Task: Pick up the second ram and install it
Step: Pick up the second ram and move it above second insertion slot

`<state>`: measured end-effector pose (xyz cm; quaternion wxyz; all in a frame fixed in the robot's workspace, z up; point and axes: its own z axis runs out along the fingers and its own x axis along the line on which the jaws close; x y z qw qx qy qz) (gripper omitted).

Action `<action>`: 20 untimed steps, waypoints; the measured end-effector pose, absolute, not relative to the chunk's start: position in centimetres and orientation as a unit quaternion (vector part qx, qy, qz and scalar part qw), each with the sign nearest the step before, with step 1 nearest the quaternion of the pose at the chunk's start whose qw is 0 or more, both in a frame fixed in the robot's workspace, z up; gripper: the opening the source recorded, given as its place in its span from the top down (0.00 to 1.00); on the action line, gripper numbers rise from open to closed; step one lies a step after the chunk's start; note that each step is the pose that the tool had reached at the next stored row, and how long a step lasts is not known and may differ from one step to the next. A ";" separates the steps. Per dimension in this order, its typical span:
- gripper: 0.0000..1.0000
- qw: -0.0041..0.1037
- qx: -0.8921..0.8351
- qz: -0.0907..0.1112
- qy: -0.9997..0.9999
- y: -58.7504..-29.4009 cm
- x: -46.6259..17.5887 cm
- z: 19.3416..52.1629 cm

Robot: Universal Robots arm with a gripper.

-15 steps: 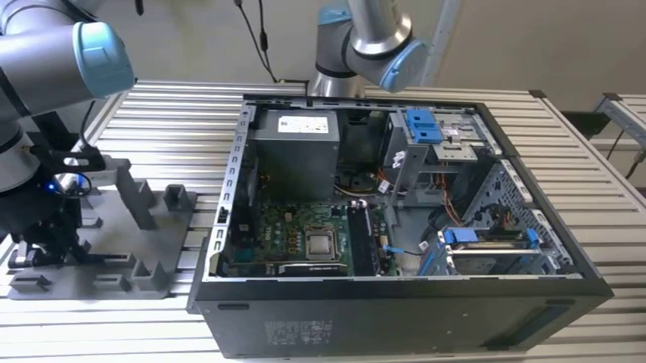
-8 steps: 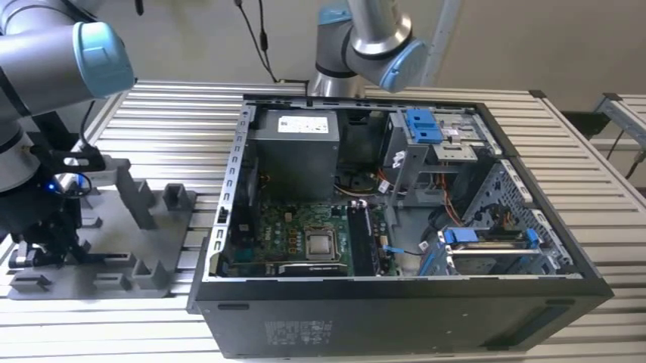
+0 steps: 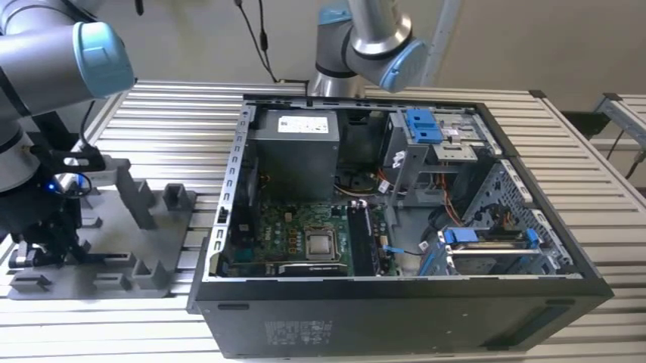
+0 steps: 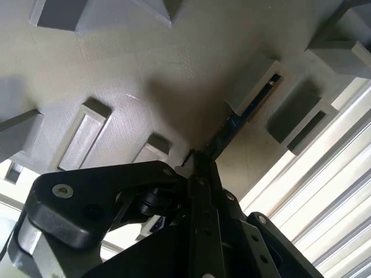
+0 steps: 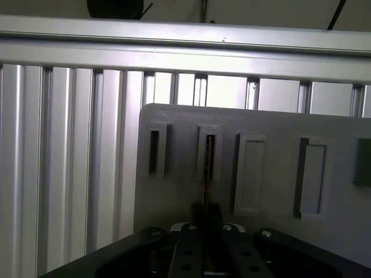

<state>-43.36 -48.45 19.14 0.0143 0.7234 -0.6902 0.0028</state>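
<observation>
The second ram [image 5: 207, 168] is a thin dark stick seen edge-on, standing in a narrow slot of the grey fixture plate [image 5: 272, 127]. In the second wrist view the ram [image 4: 243, 113] runs from that slot [image 4: 269, 81] down into my fingers. My gripper [image 5: 207, 229] is shut on its near end, and its black fingers [image 4: 200, 174] press against both faces of the stick. In the exterior view the gripper [image 3: 48, 253] hangs low over the fixture plate [image 3: 121, 283] at the exterior view's left. The stick shows as a dark bar to the right of the gripper's fingers there.
An open black computer case [image 3: 404, 318] lies to the exterior view's right of the plate, with its motherboard [image 3: 302, 234] and memory slots [image 3: 361, 238] exposed. Upright grey posts [image 3: 136, 193] stand on the plate. Another arm [image 3: 364, 38] rises behind the case. The table [image 3: 181, 121] is slatted aluminium.
</observation>
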 end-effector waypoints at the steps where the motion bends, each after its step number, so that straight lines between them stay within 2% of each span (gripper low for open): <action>1: 0.86 0.014 0.723 0.003 -0.690 -48.5 -43.3 19.2; 20: 0.86 0.014 0.723 0.003 -0.690 -48.5 -43.4 21.5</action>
